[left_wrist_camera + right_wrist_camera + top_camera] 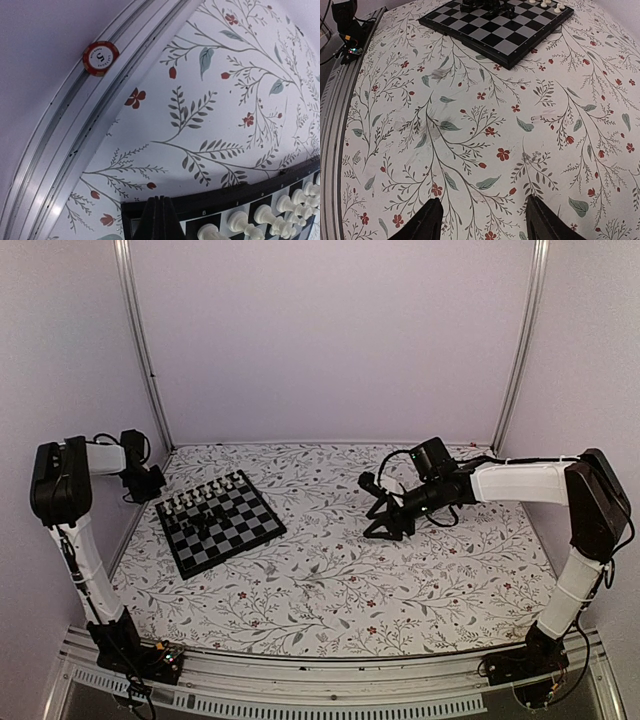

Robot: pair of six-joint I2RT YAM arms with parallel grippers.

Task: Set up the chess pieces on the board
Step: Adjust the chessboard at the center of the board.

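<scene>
The small black-and-grey checkered board (pixel 220 522) lies on the left part of the floral table. White pieces (pixel 205 494) stand in rows along its far edge, and black pieces (pixel 207 523) cluster near its middle. My left gripper (pixel 157 483) is shut and empty, just off the board's far left corner; in the left wrist view its closed fingertips (pixel 159 212) hover over the board's black border (pixel 225 197), with white pieces (pixel 270 217) to the right. My right gripper (pixel 388 525) is open and empty above bare tabletop right of the board; the board (pixel 495 27) shows far ahead in the right wrist view.
A red poker chip (pixel 100 58) sits on the aluminium rail (pixel 65 145) at the table's left edge. Frame posts (pixel 145 350) stand at the back corners. A cable and a small circuit board (pixel 351 47) lie at the near rail.
</scene>
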